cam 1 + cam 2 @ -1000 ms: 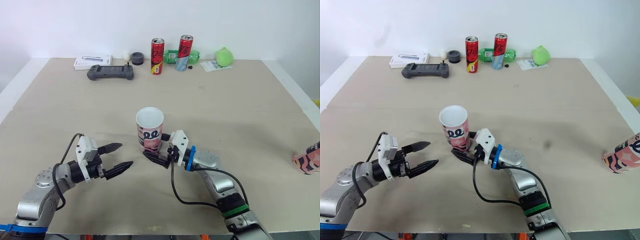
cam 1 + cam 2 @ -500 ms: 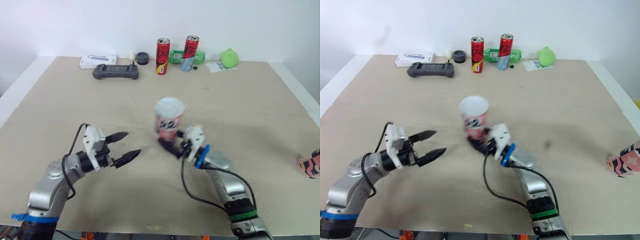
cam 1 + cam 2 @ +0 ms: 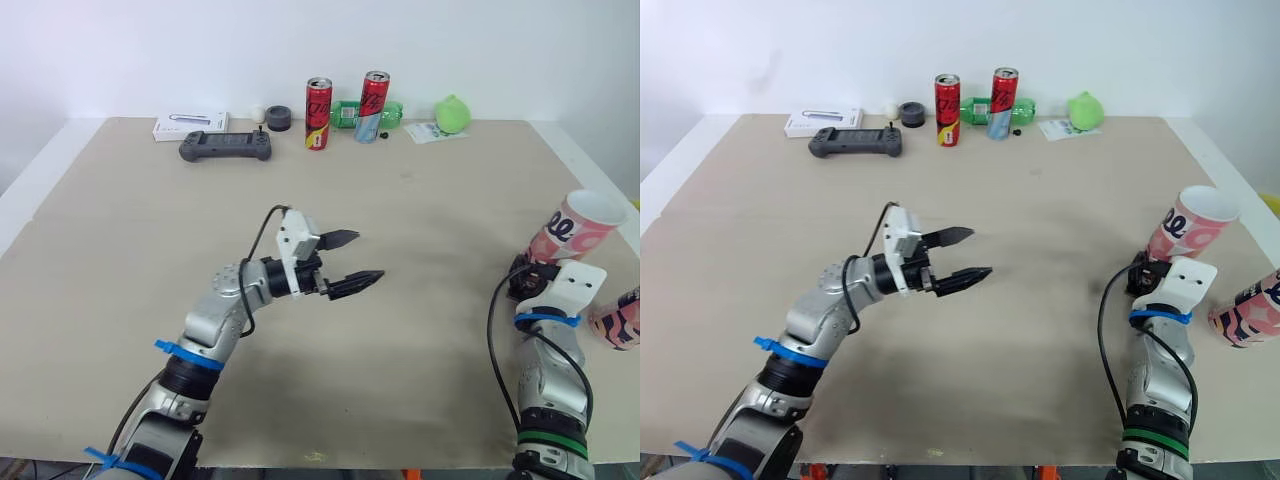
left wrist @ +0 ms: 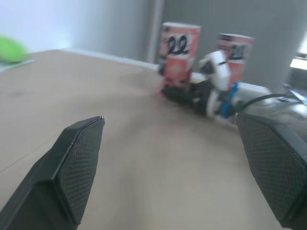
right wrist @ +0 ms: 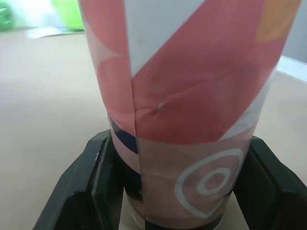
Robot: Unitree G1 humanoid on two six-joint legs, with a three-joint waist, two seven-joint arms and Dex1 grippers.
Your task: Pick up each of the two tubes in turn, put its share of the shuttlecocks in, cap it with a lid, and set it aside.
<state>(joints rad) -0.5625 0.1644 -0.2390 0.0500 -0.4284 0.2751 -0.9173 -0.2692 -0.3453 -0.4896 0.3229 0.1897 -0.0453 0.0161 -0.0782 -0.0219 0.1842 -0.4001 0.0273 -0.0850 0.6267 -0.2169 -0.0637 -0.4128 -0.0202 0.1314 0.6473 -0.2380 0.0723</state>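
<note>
One tube (image 3: 578,225) stood by the tabletop's (image 3: 430,380) right edge, the right gripper's (image 3: 520,280) fingers clenched low on its base; light, crushable card, I judged. The left gripper's (image 3: 369,256) fingers hung spread.

Overhead stereo; right wrist at tube (image 5: 182,96)

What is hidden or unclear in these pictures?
- Inside of the held tube: eye views, its wall hides any contents.
- Second tube: cut off by the right edge of the eye views.
- Held tube's top: right wrist view, cut off by the picture's edge.
- Print on the white box: too small, eye views.
</note>
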